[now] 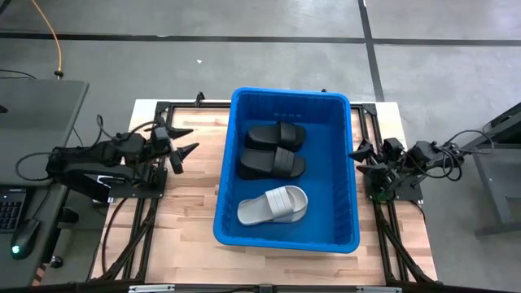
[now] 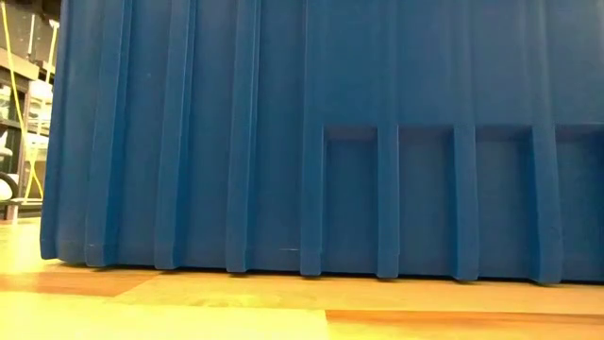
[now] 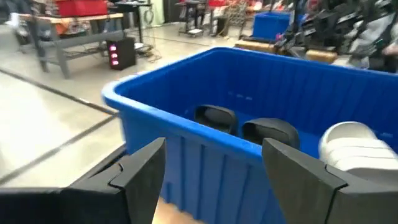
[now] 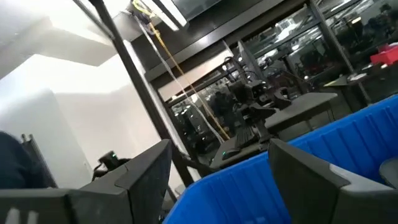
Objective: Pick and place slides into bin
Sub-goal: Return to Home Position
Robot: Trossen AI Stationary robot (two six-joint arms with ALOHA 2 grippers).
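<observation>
Blue bin (image 1: 289, 94) at mid-bench (image 1: 187, 228) | inside: two black slides (image 1: 276, 135) side by side, white slide (image 1: 273, 205) apart from them | left hand (image 1: 189, 140) spread, empty, beside bin's left wall | right hand (image 1: 358, 153) spread, empty, beside right wall

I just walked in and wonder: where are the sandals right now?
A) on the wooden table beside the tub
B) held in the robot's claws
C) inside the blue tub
C: the two black slides and the white slide all lie inside the blue bin.
</observation>
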